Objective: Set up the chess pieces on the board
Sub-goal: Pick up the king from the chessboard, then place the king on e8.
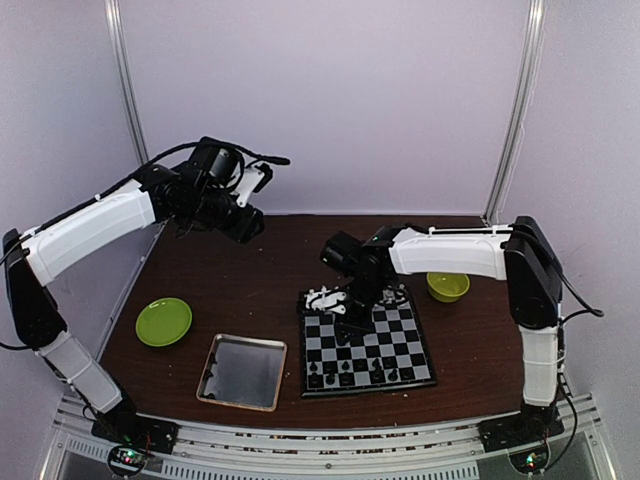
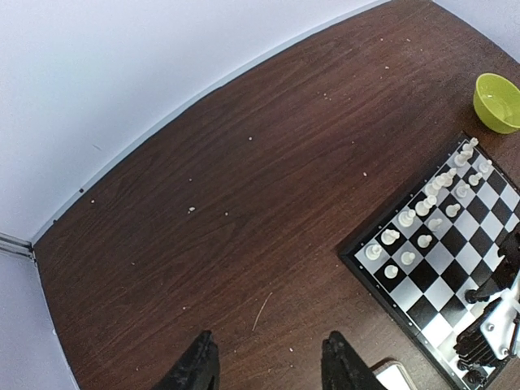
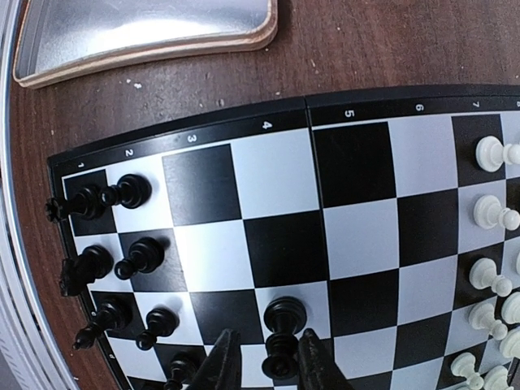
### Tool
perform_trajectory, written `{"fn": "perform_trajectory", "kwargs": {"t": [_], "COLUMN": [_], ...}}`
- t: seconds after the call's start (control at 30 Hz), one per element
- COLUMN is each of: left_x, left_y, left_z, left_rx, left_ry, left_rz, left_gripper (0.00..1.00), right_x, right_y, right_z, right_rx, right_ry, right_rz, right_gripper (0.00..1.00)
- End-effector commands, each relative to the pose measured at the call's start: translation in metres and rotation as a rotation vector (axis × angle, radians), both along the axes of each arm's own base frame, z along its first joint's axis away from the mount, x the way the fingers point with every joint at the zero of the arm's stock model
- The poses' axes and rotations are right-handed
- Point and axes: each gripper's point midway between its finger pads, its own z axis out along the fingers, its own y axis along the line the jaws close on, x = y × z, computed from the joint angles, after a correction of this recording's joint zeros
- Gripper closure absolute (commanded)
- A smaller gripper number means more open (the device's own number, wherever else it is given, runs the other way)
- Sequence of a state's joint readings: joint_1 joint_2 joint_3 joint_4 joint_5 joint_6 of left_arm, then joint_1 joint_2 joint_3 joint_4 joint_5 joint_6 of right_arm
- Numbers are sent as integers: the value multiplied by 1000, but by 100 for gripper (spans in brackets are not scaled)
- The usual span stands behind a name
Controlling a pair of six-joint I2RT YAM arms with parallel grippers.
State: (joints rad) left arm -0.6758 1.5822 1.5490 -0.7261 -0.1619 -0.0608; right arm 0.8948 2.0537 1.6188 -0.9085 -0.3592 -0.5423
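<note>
- Right gripper [image 3: 272, 361]: the jaws closely flank a black piece [image 3: 283, 321] on the board [image 3: 357, 236]; I cannot tell if they pinch it.
- Left of these jaws, black pieces [image 3: 140, 256] crowd the board's edge; to the right stand white pieces [image 3: 487, 213]; bare squares lie ahead.
- Tray [image 3: 146, 24] lies beyond the rim.
- Left gripper [image 2: 272, 370]: jaws apart, holding nothing, bare table [image 2: 244, 203] ahead.

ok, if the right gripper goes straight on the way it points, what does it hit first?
The black chess piece between the jaws of the right gripper, then the board square beneath it. Can't tell whether the jaws already touch it.
</note>
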Motion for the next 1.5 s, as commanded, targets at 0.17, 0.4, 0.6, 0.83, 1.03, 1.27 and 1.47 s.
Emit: {"fn": "perform_trajectory", "kwargs": {"t": [0.17,0.4,0.6,0.83,1.03,1.27,1.47], "left_x": [6,6,5,6,7,6,6], "left_y": [-9,-9,-9,-9,-8,-9,-10], "left_z": [9,8,7,5,2,1,-1], "left_rx": [-23,-18,-14,-9,0,2,6], "left_ry": [-18,-17,-12,-10,-4,2,8], "left_rz": [-20,-22,-22,-22,-18,-24,-26], "left_gripper": [56,56,56,56,56,56,56], "right_x": [0,-16,-52,-87,-96,-91,-85], "right_y": [-3,-25,-42,-45,-37,-31,-29], "right_z": [14,64,77,49,30,16,5], "right_rx": [-1,70,126,74,39,4,-23], "right_ry": [-19,-98,-43,4,22,13,7], "right_rz": [-14,10,52,156,187,174,153], "right_gripper": [87,90,90,90,90,90,89]}}
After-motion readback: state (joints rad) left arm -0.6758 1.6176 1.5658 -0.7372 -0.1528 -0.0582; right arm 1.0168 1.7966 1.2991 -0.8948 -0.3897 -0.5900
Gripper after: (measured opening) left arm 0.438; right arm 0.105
